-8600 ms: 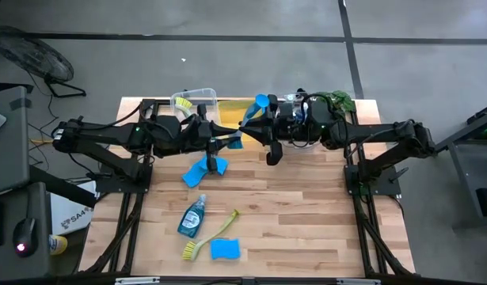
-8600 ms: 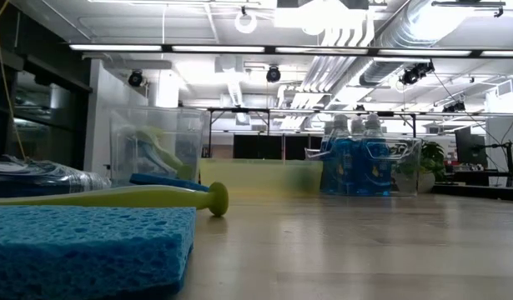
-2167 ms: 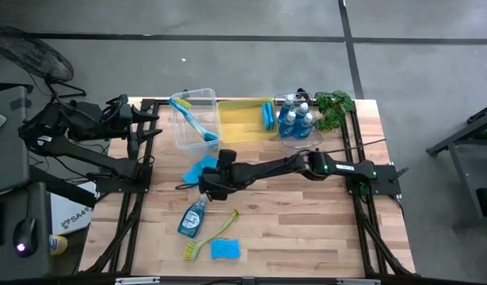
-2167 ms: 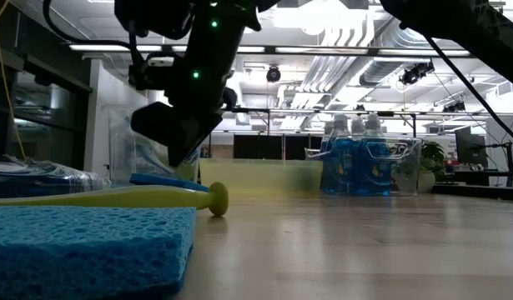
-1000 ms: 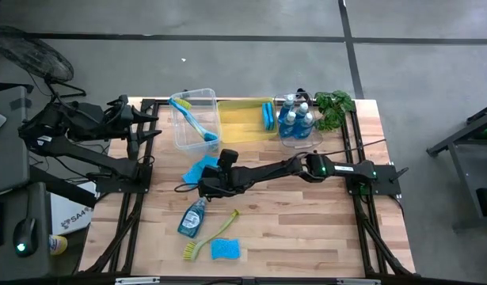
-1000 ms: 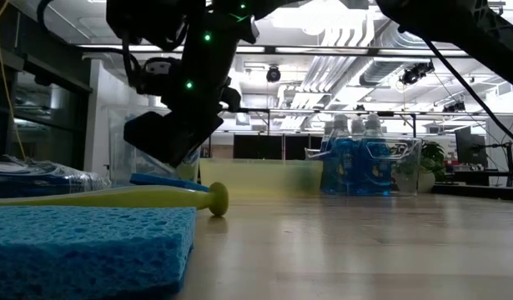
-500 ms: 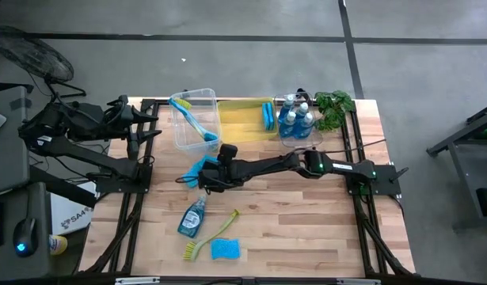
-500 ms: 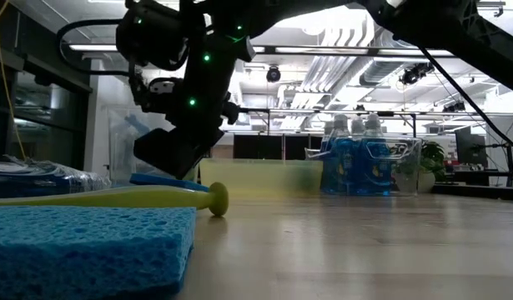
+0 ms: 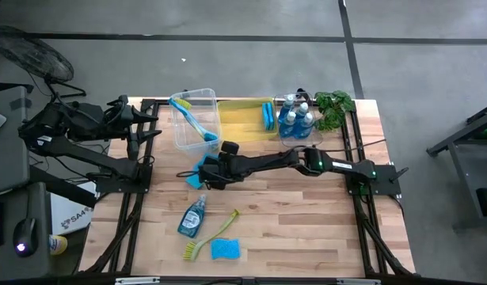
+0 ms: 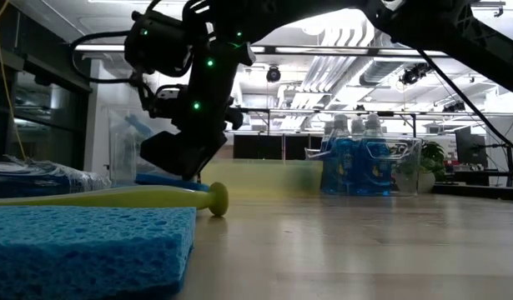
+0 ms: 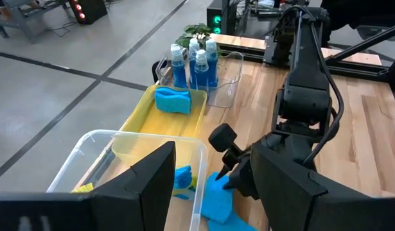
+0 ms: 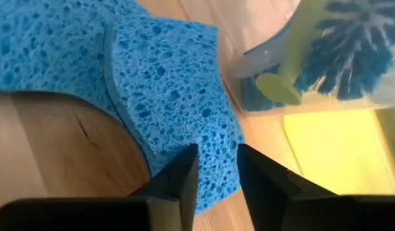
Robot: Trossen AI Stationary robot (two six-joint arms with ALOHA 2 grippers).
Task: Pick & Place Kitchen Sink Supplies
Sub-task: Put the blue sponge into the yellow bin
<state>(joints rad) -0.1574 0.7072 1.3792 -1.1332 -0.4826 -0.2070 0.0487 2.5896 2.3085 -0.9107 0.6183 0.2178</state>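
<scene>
The right pincer (image 12: 213, 168) is closing on the edge of a blue sponge (image 12: 178, 96) lying on the surface (image 9: 306, 222) just beside the clear bin (image 9: 194, 123), while the left pincer (image 9: 152, 127), half open, waits at the far-left edge.

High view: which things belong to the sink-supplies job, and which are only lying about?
Job things: soap bottle, yellow-green brush, front sponge, sponges under the right gripper, binned bottles, binned brush.

Lying about: green plant.
</scene>
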